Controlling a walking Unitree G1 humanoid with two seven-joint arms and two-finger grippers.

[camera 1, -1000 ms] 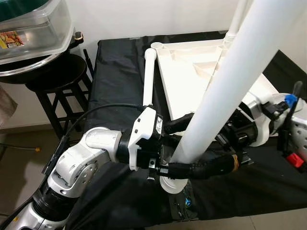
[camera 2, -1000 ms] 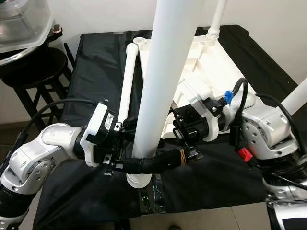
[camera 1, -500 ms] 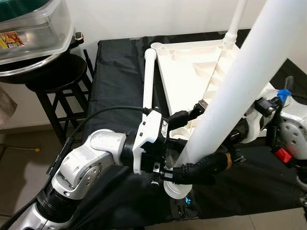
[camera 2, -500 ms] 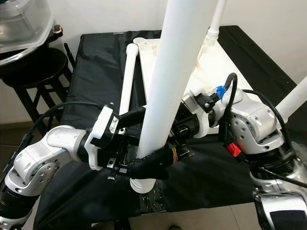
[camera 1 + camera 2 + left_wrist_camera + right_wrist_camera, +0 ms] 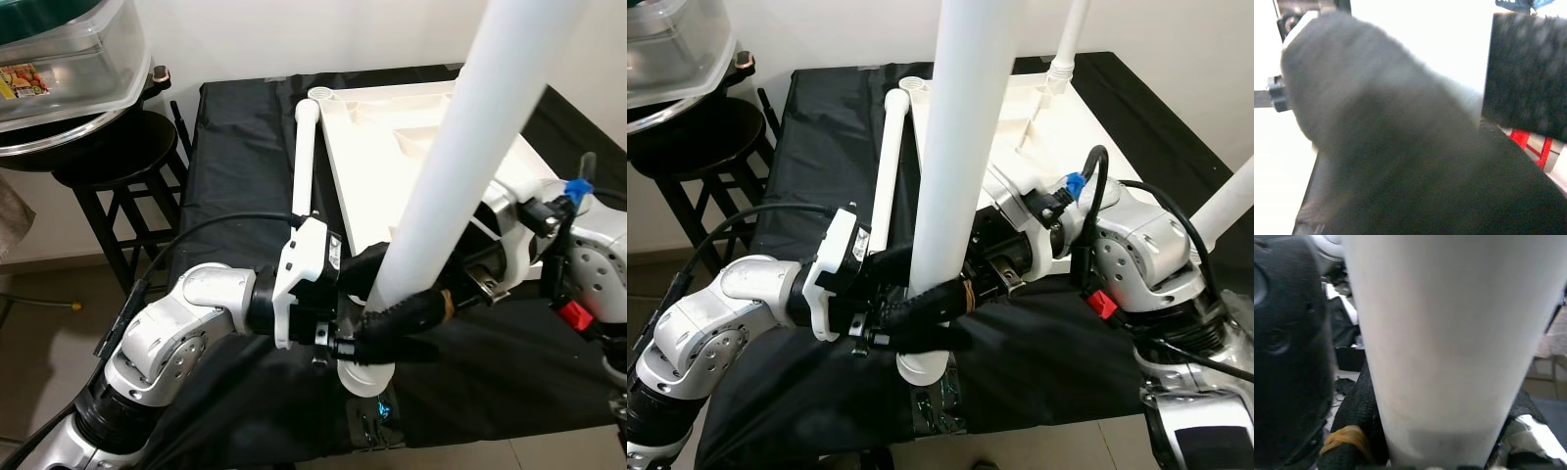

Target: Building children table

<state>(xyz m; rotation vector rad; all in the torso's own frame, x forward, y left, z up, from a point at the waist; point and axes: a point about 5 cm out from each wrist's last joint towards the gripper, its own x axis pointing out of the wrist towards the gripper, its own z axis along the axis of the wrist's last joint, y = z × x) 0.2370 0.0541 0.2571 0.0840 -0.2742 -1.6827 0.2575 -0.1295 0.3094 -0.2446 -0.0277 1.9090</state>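
A thick white table leg stands steeply tilted over the front of the black-covered table, its foot end low near the front edge. My left gripper is shut around its lower part, my right gripper's padded finger with an orange band wrapped across it. My right gripper holds it from the opposite side; the leg sits close between its black fingers. The white tabletop lies upside down behind. A second leg lies along its left edge. Another leg stands at its far corner.
A black stool carrying a clear plastic bin stands left of the table. One more white leg juts up at the far right. A small shiny scrap lies at the table's front edge. A white wall is behind.
The held leg has swung more upright, its top moving left. Both my grippers have stayed with it.
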